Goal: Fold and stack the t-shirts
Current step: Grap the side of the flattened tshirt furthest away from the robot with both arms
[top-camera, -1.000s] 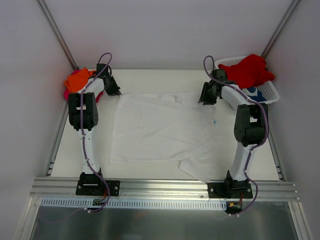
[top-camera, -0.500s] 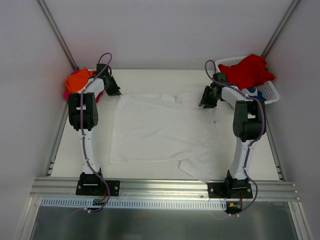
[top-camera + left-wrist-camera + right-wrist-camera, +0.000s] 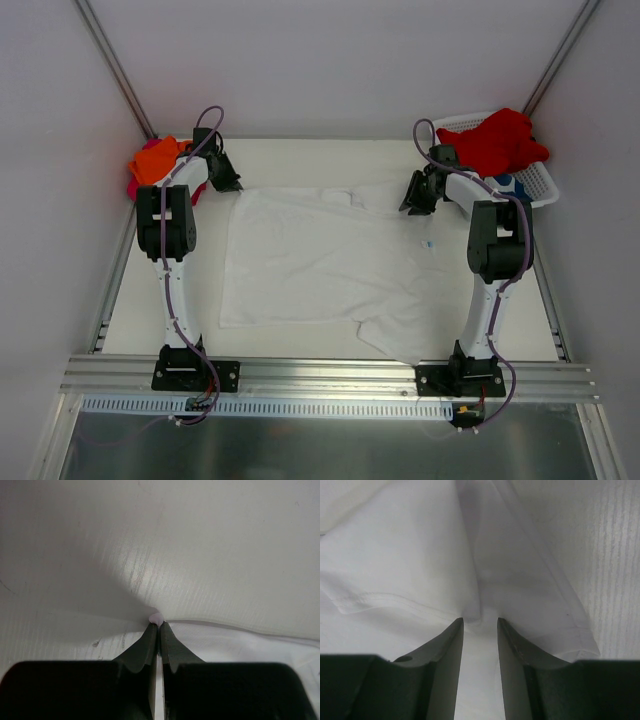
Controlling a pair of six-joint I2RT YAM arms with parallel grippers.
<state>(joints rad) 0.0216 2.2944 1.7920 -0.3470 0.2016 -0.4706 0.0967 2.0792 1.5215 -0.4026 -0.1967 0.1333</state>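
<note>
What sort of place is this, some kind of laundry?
Probably a robot lab test cell: two white-and-black robot arms bolted to an aluminium rail, bare white enclosing walls, a white cloth t-shirt spread flat.

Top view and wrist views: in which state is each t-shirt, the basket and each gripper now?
white t-shirt: spread flat, unfolded.
left gripper: shut on white t-shirt's corner.
right gripper: open over a cloth fold.
red t-shirt: crumpled in the basket.
orange t-shirt: crumpled, far left corner.

The pale surface (image 3: 330, 160) carries a white t-shirt (image 3: 320, 260) spread flat in its middle, an orange and pink pile (image 3: 155, 160) at the far left corner and a basket (image 3: 541, 187) at the far right.
</note>
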